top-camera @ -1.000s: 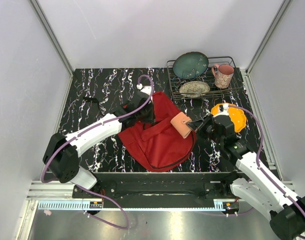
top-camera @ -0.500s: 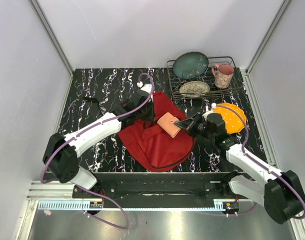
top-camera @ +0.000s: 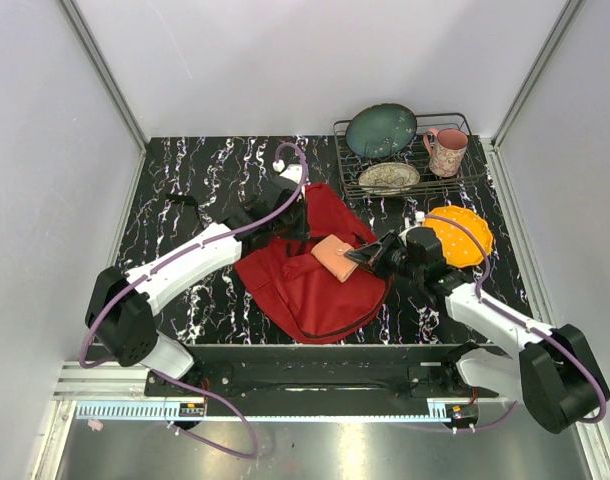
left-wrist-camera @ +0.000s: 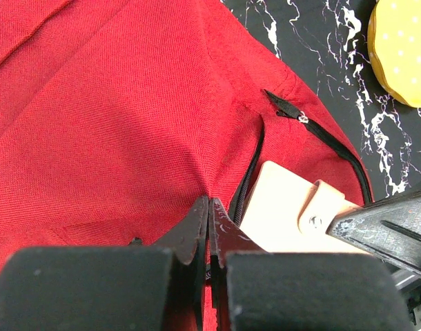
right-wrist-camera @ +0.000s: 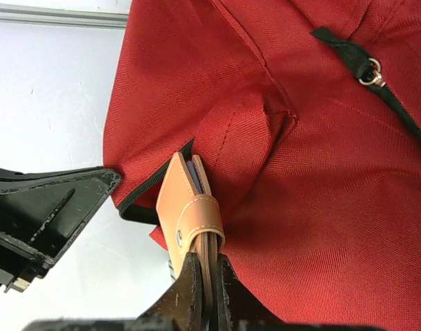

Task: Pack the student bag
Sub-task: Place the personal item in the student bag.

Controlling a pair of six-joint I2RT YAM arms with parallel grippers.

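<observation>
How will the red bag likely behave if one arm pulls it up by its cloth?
Probably floppy: the bag lies flat and creased, and its cloth bunches where the left jaws pinch it. It likely sags rather than holding its opening wide. The weave looks fine, so some slipping seems possible.

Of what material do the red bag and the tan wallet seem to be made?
The student bag: woven fabric, probably synthetic, matte; a fine weave grain shows. The wallet: smooth tan leather, perhaps imitation; stitched strap edge and a metal snap.
</observation>
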